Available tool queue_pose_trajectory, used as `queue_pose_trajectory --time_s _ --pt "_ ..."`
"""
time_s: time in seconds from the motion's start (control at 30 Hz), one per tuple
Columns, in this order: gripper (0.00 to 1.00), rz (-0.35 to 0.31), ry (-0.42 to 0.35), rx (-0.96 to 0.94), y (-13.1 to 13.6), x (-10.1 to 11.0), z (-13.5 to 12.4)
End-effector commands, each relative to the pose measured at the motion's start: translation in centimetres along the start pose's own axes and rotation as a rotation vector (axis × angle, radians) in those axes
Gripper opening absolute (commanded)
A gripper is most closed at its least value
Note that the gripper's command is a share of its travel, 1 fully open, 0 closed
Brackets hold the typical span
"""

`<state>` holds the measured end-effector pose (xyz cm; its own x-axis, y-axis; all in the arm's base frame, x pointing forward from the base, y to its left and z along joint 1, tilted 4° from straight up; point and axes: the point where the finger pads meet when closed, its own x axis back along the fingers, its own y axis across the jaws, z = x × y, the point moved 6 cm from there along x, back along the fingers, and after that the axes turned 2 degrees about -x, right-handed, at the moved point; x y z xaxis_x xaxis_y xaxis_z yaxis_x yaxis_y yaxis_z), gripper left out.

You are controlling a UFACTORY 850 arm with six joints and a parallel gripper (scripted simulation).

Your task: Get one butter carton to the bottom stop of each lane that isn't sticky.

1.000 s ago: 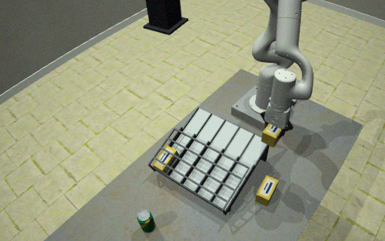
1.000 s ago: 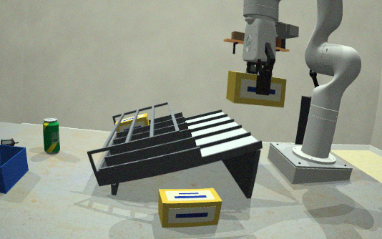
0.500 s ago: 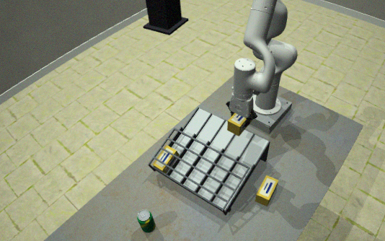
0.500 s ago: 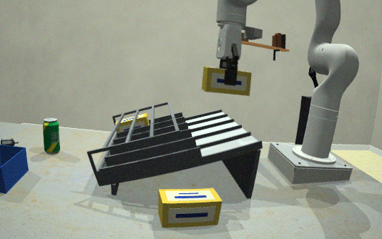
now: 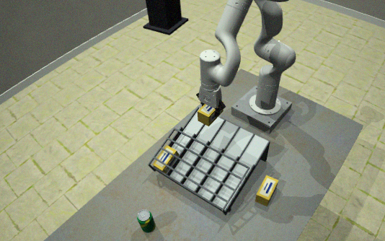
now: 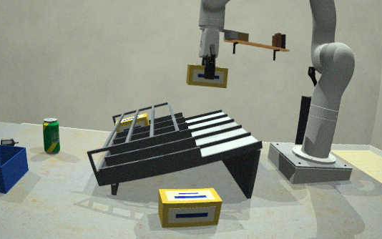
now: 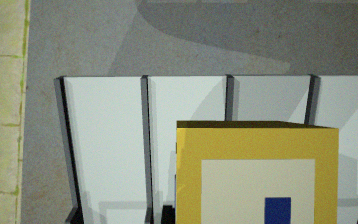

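Note:
My gripper [image 5: 208, 109] [image 6: 208, 69] is shut on a yellow butter carton [image 5: 206, 116] [image 6: 197, 76] [image 7: 256, 150] and holds it in the air above the upper end of the sloped shelf [image 5: 257, 144] [image 6: 229, 143] [image 7: 106, 140]. In the wrist view the carton hangs over the second and third lanes from the left edge. A second butter carton [image 5: 164, 157] [image 6: 131, 122] rests at the bottom stop of the leftmost lane in the top view. A third butter carton [image 5: 267, 190] [image 6: 189, 207] lies on the table beside the shelf's right side.
A green can [image 5: 145, 221] [image 6: 51, 136] stands on the table below the shelf's low end. A blue bin [image 6: 2, 168] sits at the far left in the exterior view. The robot base [image 5: 261, 108] [image 6: 312, 166] stands behind the shelf's high end.

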<state>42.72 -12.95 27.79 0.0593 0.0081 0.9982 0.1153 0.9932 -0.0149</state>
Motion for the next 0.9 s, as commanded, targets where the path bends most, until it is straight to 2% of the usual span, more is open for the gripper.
queue_pose_trajectory --time_s 0.0,0.43,0.47,0.87 --pt "0.00 0.004 -0.004 -0.005 -2.3 0.2 -0.7" --pt "0.00 0.004 -0.004 -0.005 -2.3 0.2 -0.7" --pt "0.00 0.004 -0.004 -0.004 -2.2 -1.6 -0.7" --pt "0.00 0.004 -0.004 -0.004 -2.2 -1.6 -0.7"
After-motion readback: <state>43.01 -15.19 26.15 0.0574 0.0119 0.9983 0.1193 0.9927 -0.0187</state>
